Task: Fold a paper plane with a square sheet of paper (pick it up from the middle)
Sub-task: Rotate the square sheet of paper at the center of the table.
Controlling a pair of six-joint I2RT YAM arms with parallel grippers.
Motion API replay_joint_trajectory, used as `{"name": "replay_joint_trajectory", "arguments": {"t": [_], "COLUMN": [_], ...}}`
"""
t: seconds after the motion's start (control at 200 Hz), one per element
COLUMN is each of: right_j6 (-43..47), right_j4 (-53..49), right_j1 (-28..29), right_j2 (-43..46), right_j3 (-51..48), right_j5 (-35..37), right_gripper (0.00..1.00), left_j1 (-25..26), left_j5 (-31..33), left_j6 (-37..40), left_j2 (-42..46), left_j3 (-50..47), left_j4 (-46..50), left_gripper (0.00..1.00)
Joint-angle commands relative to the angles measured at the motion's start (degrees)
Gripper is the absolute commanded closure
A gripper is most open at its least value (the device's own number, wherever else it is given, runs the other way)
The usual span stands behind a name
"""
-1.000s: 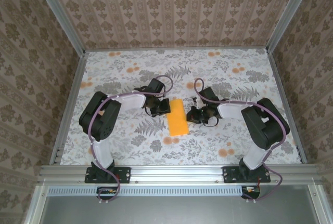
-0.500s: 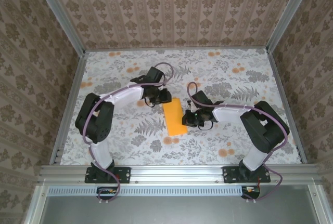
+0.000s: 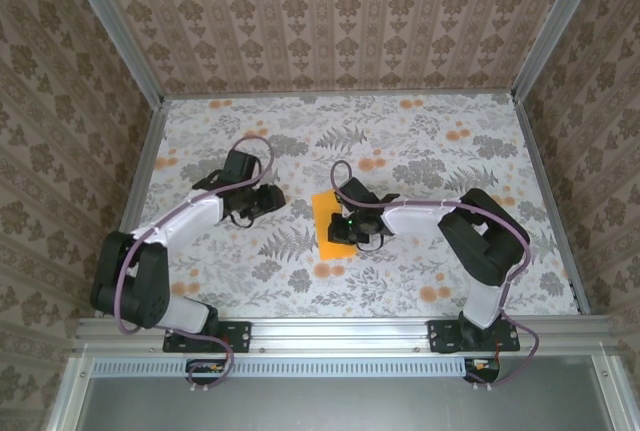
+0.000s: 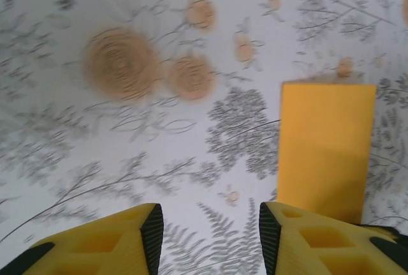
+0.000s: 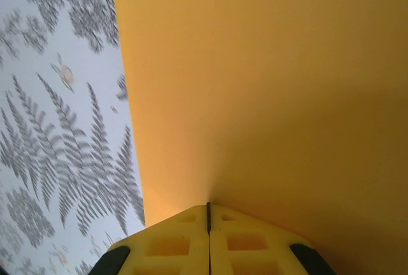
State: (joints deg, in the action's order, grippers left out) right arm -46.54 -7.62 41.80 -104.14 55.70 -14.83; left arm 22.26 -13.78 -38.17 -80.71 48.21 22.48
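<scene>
Floral-print tabletop point(image 3: 450, 141), seen from above and from both wrists. The left arm point(image 3: 180, 221) reaches out over the left half; the right arm point(image 3: 470, 231) bends inward to the middle.

The sheet of paper point(image 3: 325, 226) lies flat close to the centre of the tabletop. It shows as a narrow upright rectangle rather than a square, which suggests that it is doubled over.

The left claw point(image 4: 209, 224) stands open with nothing between its fingers, left of the sheet and apart from it. The right claw point(image 5: 208, 210) is closed, finger against finger, its tips down on the sheet's surface. Whether it pinches any paper cannot be told.

Risks, as judged. With one closed claw bearing on thin paper, a sideways drift of that arm would likely slide the sheet and skew any crease. With the left claw away, the doubled layer may spring up. An open finger returning low could catch a sharp edge and crumple it.
</scene>
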Motion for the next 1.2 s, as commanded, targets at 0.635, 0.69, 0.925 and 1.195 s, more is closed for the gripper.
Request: {"name": "replay_joint_trajectory", "arguments": {"t": [0.635,0.69,0.925,1.195], "right_j6": [-8.44,-6.39,1.61,3.39], "right_j4": [-8.68,-9.35,-15.23,-20.35], "right_j1": [-1.79,-3.16,-6.66,-10.56], "right_j2": [-9.12,-10.66,-16.93,-20.49], "right_j3": [21.51,23.0,31.27,34.89], "right_j5": [12.63,10.24,6.89,7.71], "right_gripper": [0.86,0.85,0.78,0.76], "left_j1": [-1.42,-1.36,-1.35,-0.91], "left_j5": [3.95,3.56,1.07,-1.75], "left_j6": [4.24,4.34,4.23,2.76], "left_j2": [17.93,17.82,16.65,16.02], "left_j3": [-8.75,-8.78,-8.4,-9.09], "left_j4": [2.34,1.71,-0.35,-3.12], "left_gripper": [0.0,0.0,0.0,0.0]}}
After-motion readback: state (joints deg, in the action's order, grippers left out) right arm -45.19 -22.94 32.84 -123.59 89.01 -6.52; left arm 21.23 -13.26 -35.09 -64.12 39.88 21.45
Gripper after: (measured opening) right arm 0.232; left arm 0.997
